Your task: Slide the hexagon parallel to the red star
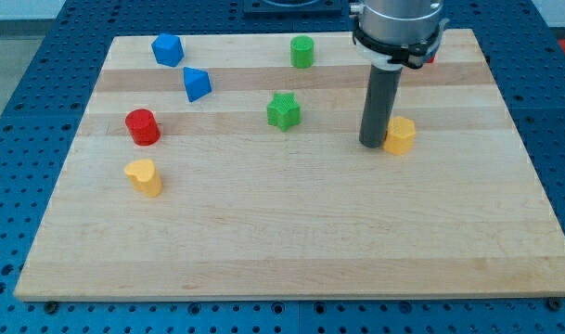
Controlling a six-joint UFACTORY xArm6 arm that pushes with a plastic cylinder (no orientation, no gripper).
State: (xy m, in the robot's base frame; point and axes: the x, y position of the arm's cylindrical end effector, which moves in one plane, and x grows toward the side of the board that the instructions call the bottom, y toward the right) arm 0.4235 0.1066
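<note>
My tip (372, 144) is resting on the wooden board (291, 250), touching the yellow hexagon (400, 135) on its left, toward the right edge. The rod has no fingers. A green star (284, 110) is sitting further left; a red block (429, 57) is peeking out behind the arm.

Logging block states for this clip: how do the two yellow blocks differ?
The yellow hexagon sits at the view's right, touching my tip on its left; the yellow heart-like block sits at the view's left, with nothing touching it. The first looks faceted, the second rounded with a notch. Both share colour and similar size.
</note>
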